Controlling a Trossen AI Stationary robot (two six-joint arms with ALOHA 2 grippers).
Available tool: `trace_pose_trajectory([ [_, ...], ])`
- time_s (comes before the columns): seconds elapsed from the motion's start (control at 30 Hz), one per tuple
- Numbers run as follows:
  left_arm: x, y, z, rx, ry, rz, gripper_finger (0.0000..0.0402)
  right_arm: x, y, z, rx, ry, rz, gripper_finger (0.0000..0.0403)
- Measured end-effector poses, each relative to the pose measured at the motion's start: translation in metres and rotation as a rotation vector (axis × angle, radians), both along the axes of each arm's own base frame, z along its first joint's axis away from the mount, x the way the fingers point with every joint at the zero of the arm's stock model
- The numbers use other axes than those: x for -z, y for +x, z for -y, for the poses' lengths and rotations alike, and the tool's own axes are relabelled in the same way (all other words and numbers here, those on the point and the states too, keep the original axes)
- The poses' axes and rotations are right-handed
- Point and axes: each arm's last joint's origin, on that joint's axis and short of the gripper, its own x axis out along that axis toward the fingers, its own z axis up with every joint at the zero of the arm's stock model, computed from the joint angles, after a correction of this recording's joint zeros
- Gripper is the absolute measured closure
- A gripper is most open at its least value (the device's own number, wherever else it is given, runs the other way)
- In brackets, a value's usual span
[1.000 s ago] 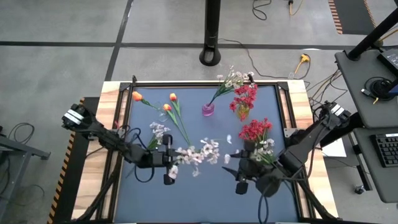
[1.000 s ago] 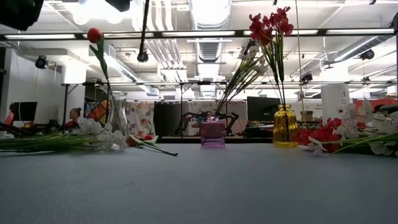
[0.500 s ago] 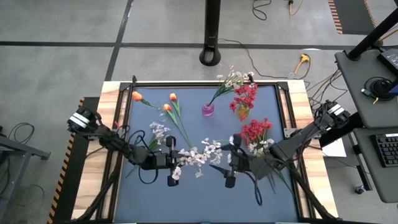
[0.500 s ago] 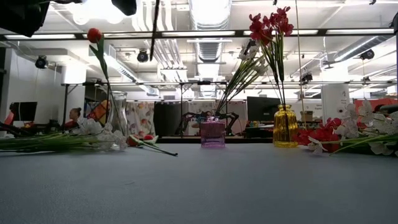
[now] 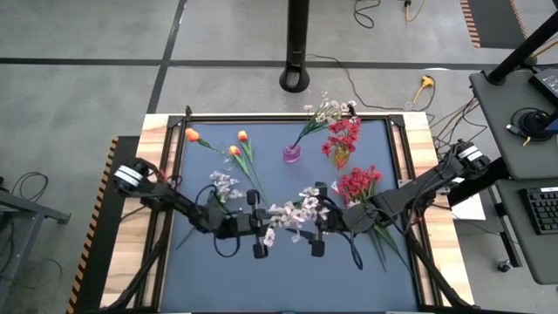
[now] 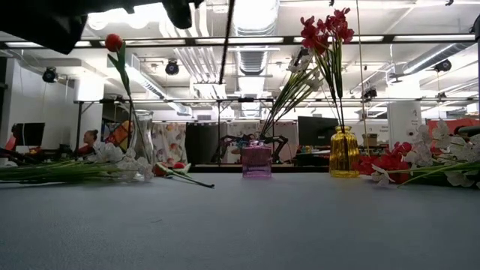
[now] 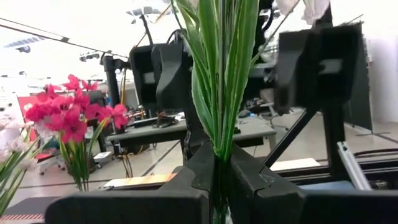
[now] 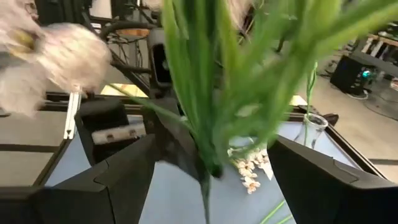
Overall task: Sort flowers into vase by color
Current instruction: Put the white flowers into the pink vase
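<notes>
My left gripper (image 5: 264, 225) is shut on a white flower spray (image 5: 296, 212), held above the middle of the table. My right gripper (image 5: 316, 223) faces it, open. Its fingers (image 8: 118, 180) stand on either side of the spray's green stems (image 8: 205, 93), and I cannot tell whether they touch. A pink vase (image 5: 291, 153) holds white flowers and a yellow vase (image 5: 340, 158) holds red ones. Orange tulips (image 5: 235, 148), another white spray (image 5: 222, 183) and red flowers (image 5: 357, 183) lie on the mat. My left gripper pinches the white spray's bundled green stems (image 7: 217, 171) near their lower end, between its two fingers. The fingers come about level from the table's left, along the stems. The spray sticks out past them toward the right gripper, lifted clear of the table.
In the low view, a clear glass vase (image 6: 142, 146) at the far left holds one orange tulip. The dark mat has free room along its near edge (image 5: 288, 288). A black post (image 5: 296, 52) stands beyond the table's far edge.
My left gripper has carried the white spray toward the table's right, keeping it clear of the mat. My right gripper has swung toward the table's left and a little toward the far edge, turning until it faces the spray's blossom end.
</notes>
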Motion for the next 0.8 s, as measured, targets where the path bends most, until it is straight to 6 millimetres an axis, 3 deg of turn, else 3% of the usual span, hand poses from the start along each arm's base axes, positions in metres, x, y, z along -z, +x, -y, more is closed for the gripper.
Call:
trace_pose_trajectory([
  [0.37, 0.000, 0.019, 0.002, -0.018, -0.005, 0.011, 0.0397, 0.000, 0.000, 0.000, -0.003, -0.017, 0.002, 0.0133],
  [0.8, 0.001, 0.021, 0.002, -0.017, -0.013, 0.012, 0.0386, -0.001, 0.001, 0.001, 0.001, -0.019, 0.007, 0.0224],
])
